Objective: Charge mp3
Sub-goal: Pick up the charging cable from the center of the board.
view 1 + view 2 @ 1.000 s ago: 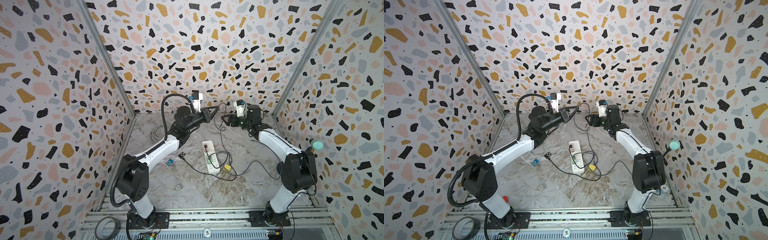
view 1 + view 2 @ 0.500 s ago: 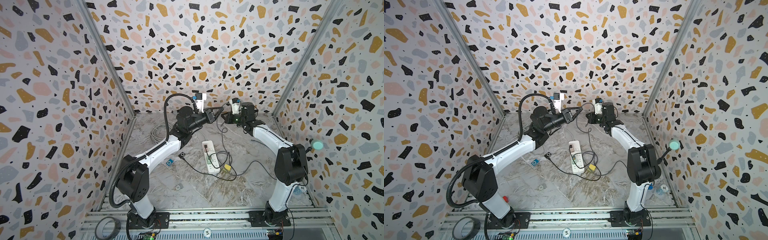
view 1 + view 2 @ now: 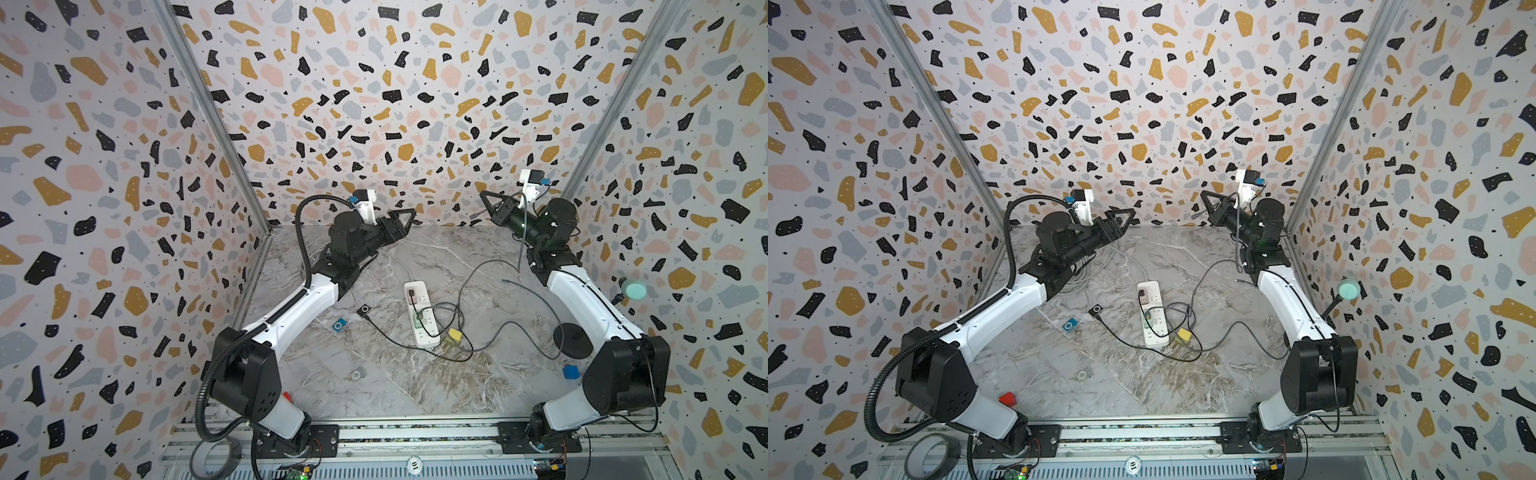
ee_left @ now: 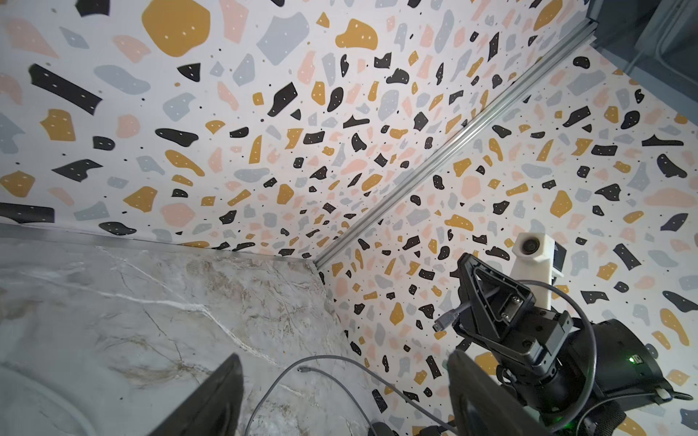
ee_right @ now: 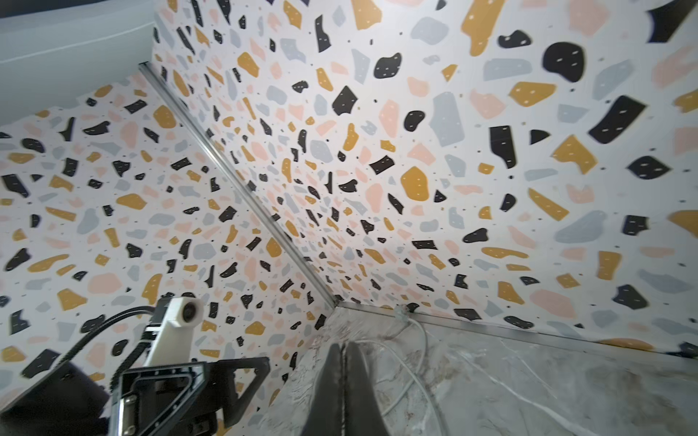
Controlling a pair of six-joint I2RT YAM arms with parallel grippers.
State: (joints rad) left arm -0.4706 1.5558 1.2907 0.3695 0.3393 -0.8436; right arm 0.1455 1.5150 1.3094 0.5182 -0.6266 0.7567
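Now | left fingers (image 4: 211, 400) spread, empty | right fingers (image 5: 328, 385) clenched on grey cable (image 4: 447, 320) | rail sticker (image 3: 413, 464): "01"

Just left of the power strip (image 3: 421, 313), the black mp3 player (image 3: 364, 309) is shown too small for its port to be made out; whether the black cable (image 3: 386, 335) is seated there cannot be told. Nearer the camera than the strip, a small grey square (image 3: 356, 374) cannot be identified. The grey cable (image 4: 447, 320), seen in the left wrist view, is hidden in the right wrist view between the pressed-together fingers (image 5: 328, 377) of the right gripper (image 5: 343, 345).
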